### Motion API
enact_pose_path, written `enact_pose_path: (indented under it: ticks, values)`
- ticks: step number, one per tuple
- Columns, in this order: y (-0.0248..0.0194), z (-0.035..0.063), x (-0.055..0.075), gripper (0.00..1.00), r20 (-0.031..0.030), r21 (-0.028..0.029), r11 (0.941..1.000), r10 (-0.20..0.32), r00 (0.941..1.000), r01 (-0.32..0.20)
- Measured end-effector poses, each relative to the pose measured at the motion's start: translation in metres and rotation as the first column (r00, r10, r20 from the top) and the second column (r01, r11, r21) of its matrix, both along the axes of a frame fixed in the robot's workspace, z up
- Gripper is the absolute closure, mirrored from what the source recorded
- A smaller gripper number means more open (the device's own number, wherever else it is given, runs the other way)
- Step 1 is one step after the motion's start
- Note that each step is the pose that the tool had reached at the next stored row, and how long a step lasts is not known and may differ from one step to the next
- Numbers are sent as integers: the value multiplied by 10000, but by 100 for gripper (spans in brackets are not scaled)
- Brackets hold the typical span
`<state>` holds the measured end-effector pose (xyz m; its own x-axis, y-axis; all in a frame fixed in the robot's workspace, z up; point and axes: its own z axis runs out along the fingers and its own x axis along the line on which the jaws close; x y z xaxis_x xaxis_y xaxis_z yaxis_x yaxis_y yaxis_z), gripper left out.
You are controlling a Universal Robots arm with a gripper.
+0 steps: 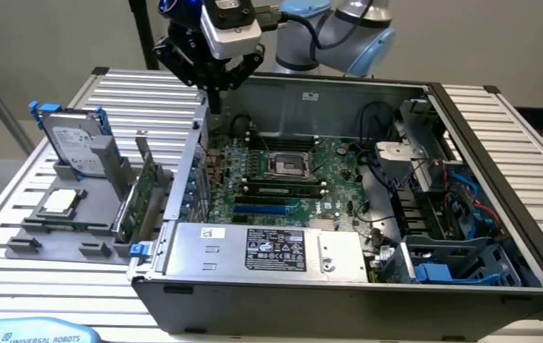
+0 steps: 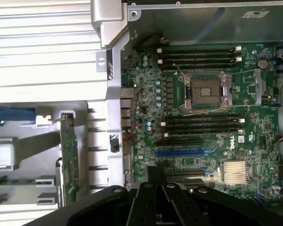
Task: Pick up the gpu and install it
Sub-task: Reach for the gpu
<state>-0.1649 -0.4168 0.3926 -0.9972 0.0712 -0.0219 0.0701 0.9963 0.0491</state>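
The gpu [image 1: 143,194] is a thin green card with a silver end bracket. It stands on edge in a grey holder [image 1: 33,243] on the exterior view's left, just outside the open computer case [image 1: 348,293]. The wrist view looks down on the gpu [image 2: 69,160] edge-on, beside the case wall. My gripper [image 1: 216,87] hangs shut and empty above the case's back corner, well above and behind the gpu. Its black fingers meet in the wrist view, where the gripper [image 2: 156,178] is over the motherboard [image 2: 203,117]. A blue expansion slot [image 2: 184,153] lies on the board.
In the same holder stand a silver hard drive with blue rails [image 1: 71,143] and a small square CPU chip [image 1: 62,201]. Inside the case are a power supply [image 1: 262,250], cables and a blue drive cage [image 1: 443,271]. A ribbed metal table [image 1: 529,143] surrounds it all.
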Motion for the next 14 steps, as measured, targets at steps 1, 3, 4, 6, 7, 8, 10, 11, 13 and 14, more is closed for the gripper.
enact_pose_path:
  ticks: [1,3,4,6,7,8,10,11,13,14]
  values:
    - [-19,0,-45,89,8,0,10000,0,10000,0]
    - [-53,0,-136,89,25,0,10000,1,10000,-1]
    - [-68,0,-184,89,34,1,10000,1,10000,-1]
    - [-92,0,-276,89,51,-1,10000,0,10000,0]
    - [-102,0,-319,89,58,0,10000,0,10000,0]
    - [-111,0,-362,89,65,0,10000,1,10000,-1]
    - [-127,0,-455,89,77,-2,10000,0,10000,0]
    - [-133,0,-500,89,83,-6,10000,-1,10000,1]
    - [-142,0,-591,89,91,-14,10000,1,10000,-1]
    - [-145,0,-636,89,92,-15,10000,1,10000,-1]
